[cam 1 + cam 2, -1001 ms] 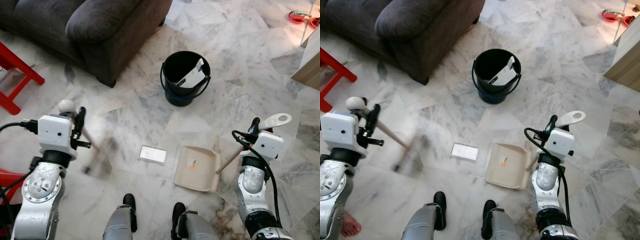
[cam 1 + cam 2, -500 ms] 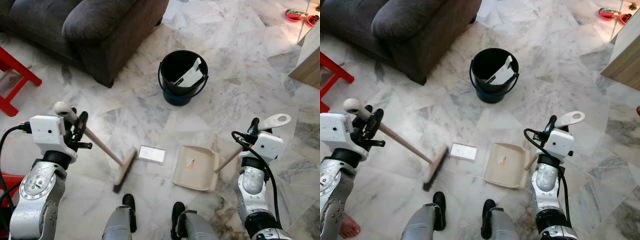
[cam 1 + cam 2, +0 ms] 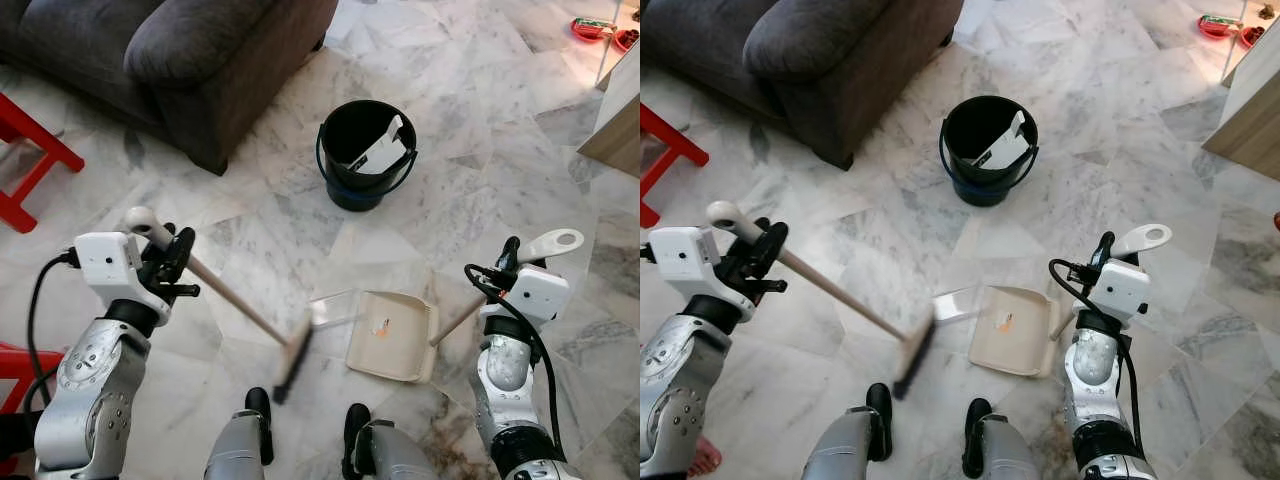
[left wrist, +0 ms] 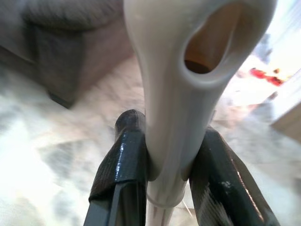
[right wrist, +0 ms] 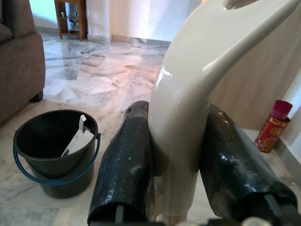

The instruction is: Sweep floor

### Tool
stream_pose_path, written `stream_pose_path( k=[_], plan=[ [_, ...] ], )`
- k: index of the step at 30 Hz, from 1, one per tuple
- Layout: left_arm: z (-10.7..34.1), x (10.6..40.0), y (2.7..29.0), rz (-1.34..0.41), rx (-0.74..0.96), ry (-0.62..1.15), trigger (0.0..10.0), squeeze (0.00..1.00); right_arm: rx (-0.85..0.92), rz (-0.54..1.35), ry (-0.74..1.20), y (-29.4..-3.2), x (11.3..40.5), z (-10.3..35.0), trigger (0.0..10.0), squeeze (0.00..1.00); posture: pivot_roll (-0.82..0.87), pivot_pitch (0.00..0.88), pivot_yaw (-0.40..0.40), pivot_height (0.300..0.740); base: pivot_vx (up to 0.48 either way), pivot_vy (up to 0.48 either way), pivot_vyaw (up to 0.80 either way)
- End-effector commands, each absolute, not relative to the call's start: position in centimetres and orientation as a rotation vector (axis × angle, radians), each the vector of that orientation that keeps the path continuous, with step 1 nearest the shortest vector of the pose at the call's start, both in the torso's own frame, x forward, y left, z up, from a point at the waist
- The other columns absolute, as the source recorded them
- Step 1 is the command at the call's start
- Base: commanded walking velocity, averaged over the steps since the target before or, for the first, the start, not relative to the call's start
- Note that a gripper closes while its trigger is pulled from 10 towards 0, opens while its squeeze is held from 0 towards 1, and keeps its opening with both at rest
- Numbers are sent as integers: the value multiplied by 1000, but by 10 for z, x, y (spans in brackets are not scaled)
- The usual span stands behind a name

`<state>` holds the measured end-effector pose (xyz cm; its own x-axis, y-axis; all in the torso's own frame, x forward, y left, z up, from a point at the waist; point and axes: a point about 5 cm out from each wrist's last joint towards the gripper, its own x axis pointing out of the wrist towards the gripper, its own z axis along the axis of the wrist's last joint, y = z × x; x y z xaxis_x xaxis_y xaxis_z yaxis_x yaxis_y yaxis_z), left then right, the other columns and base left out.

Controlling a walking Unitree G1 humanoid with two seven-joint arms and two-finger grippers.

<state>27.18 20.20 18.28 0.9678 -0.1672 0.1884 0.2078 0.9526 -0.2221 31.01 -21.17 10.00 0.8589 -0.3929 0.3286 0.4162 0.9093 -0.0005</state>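
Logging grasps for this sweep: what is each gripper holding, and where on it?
Left gripper grips the broom near its handle's top end; right gripper grips the dustpan by its handle's upper end.

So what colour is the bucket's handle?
Blue; the bucket handle shows best in the right wrist view.

My left arm (image 3: 85, 390), lower left of the frame, is silver with a screwed round joint cover, white wrist box and black cable. My right arm (image 3: 505, 385), lower right, matches it. Both carry glossy black fingers (image 5: 124, 174). My silver legs end in black feet (image 3: 260, 405).
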Motion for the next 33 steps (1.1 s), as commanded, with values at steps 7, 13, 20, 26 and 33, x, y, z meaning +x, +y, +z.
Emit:
stream_pose_path(
  k=[7,13,20,26,33],
  plan=[
    [192,285,190,-326,-409,-186,10000,0,-78,-425,-232,-213,301,80,10000,0,208,422,-7,740,0,0,0],
    [200,285,186,-371,-415,-199,10000,0,-78,-424,-229,-213,302,80,10000,0,208,418,-8,740,0,0,0],
    [240,270,203,-303,-244,-318,10000,0,-76,-423,-227,-213,303,81,10000,0,220,414,-6,740,0,0,0],
    [273,266,220,-203,-58,-426,10000,0,-67,-417,-222,-210,305,80,10000,0,233,406,-6,740,0,0,0],
    [252,272,230,-137,135,-358,10000,0,-61,-412,-225,-207,306,81,10000,0,230,400,-8,740,0,0,0]
  ],
)
